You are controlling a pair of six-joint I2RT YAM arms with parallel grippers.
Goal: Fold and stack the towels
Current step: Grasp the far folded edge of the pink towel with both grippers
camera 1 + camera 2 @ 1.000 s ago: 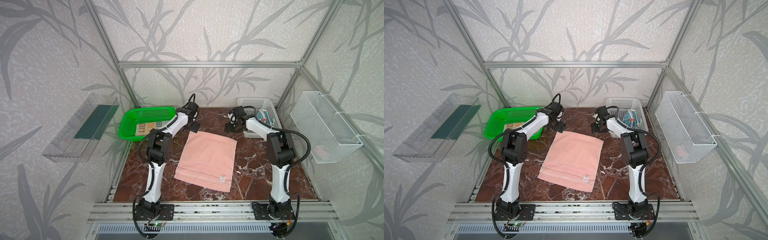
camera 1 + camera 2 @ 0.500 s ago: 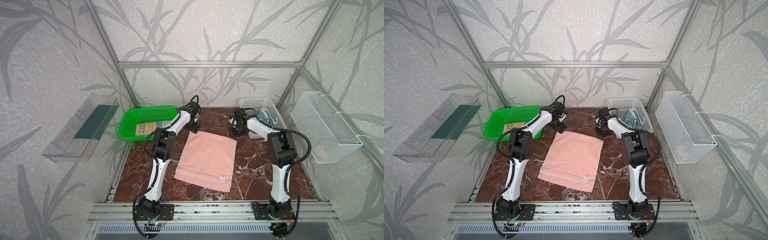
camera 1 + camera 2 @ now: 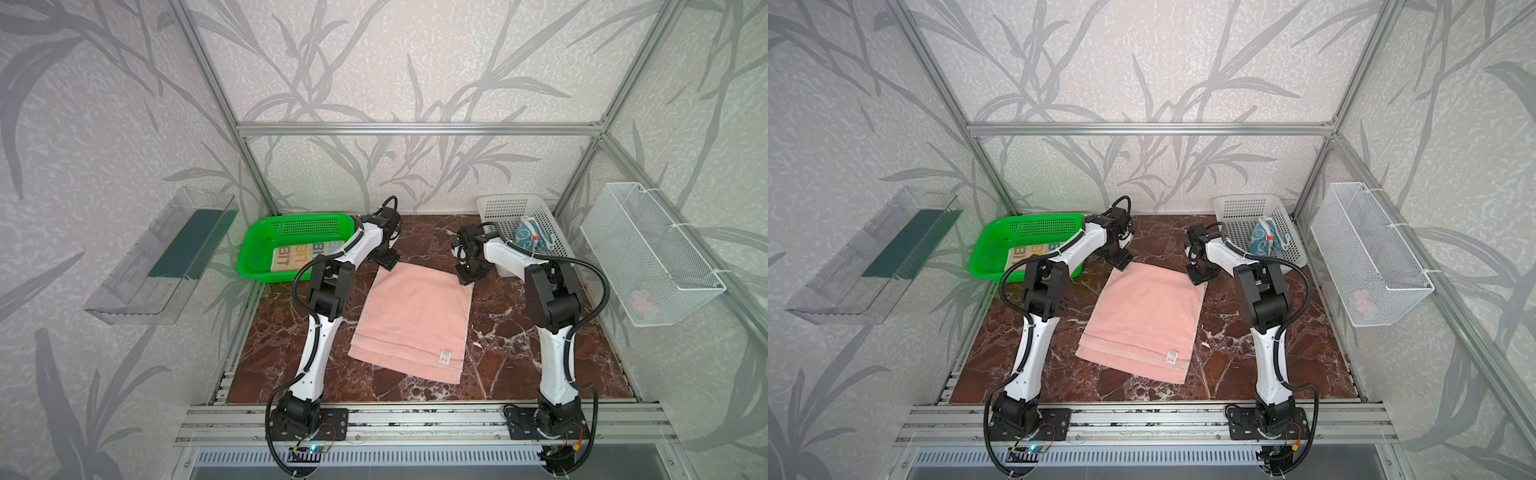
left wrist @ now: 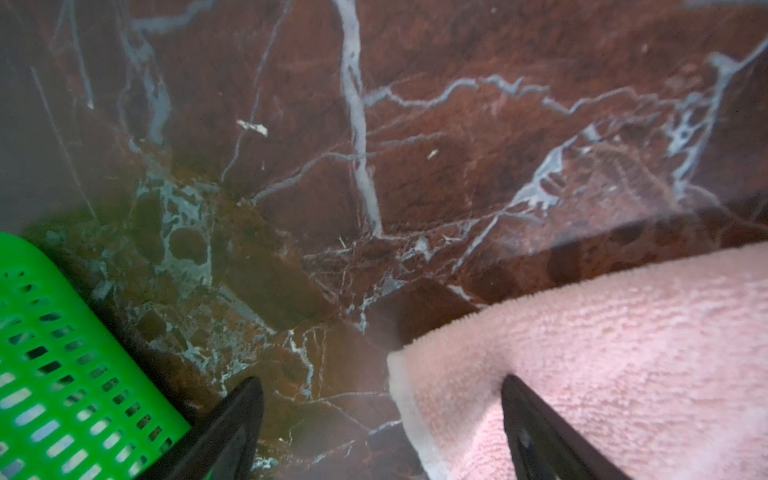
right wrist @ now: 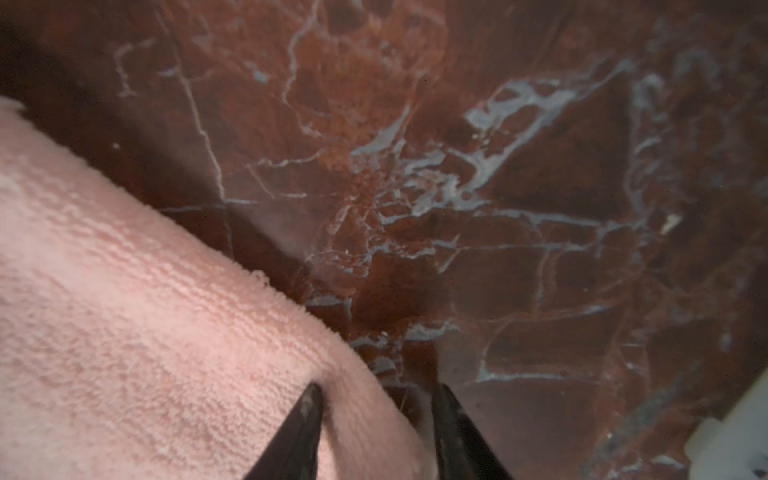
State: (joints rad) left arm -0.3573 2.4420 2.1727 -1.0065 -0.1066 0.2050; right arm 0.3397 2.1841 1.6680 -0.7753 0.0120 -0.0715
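The pink towel (image 3: 411, 316) (image 3: 1142, 316) lies folded flat in the middle of the marble table. My left gripper (image 3: 386, 262) (image 4: 381, 379) is open and straddles its far left corner: one finger (image 4: 536, 419) rests on the cloth, the other over bare marble. My right gripper (image 3: 467, 275) (image 5: 377, 386) is at the far right corner with its jaws narrowed but still about half open, astride the edge of the pink towel (image 5: 145, 332). The cream towel (image 3: 299, 255) lies in the green basket. The teal towel (image 3: 530, 237) sits in the white basket.
The green basket (image 3: 291, 220) (image 4: 62, 374) stands at the back left, close beside my left gripper. The white basket (image 3: 503, 208) stands at the back right. A wire basket (image 3: 648, 253) hangs on the right wall and a clear shelf (image 3: 166, 257) on the left wall.
Both grippers have come down onto the pink towel's far corners. The right jaws have narrowed a lot, the left only slightly.
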